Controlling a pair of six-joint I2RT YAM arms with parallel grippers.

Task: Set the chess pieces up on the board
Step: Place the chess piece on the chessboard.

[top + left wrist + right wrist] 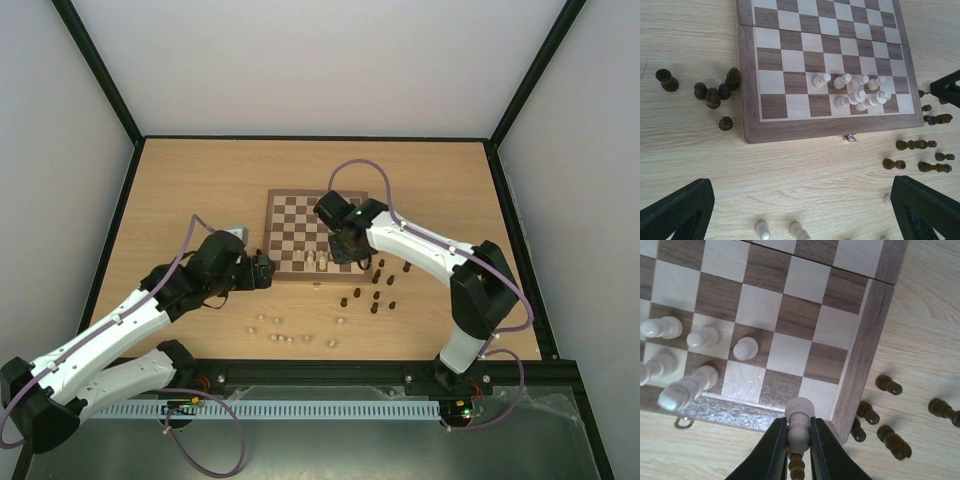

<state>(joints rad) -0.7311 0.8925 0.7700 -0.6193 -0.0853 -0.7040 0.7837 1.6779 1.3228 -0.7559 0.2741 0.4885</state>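
The board (296, 212) lies mid-table with several cream chess pieces (318, 260) clustered at the middle of its near edge. My right gripper (345, 247) hovers over its near right corner. In the right wrist view it (799, 429) is shut on a cream pawn (800, 415), held above the board's corner border (860, 355) next to the cream pieces (702, 337). My left gripper (264, 270) stands open left of the board. In the left wrist view its fingers (677, 210) spread wide over bare table, with two cream pieces (763, 230) between them.
Dark pieces (378, 290) are scattered on the table right of the board, all standing upright (890, 386). More cream pieces (285, 337) lie loose near the front edge. In the left wrist view, dark pieces (715, 92) stand beside the board's border (790, 129).
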